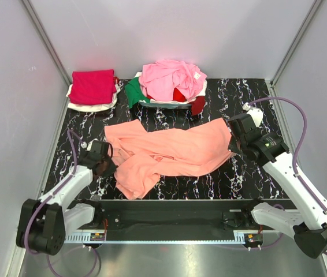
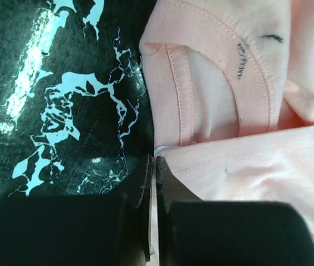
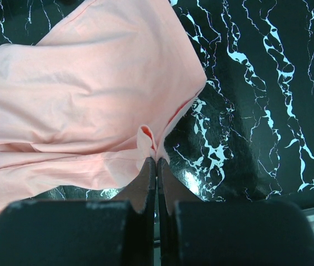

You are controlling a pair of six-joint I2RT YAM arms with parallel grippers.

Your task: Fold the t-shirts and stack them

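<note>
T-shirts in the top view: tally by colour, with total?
Salmon-orange t-shirt: 1
Crimson-magenta t-shirt: 1
White t-shirt: 1, under the crimson-magenta one
Light pink t-shirt: 1
Green t-shirt: 1
Red t-shirt: 1
Total: 6 told apart; the heap may hide more.

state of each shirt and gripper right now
salmon-orange t-shirt, unfolded, rumpled on the mat
left gripper, shut on salmon-orange t-shirt's edge
right gripper, shut on its opposite edge
crimson t-shirt, folded, stacked on white t-shirt
pink t-shirt, crumpled over green t-shirt and red t-shirt
</note>
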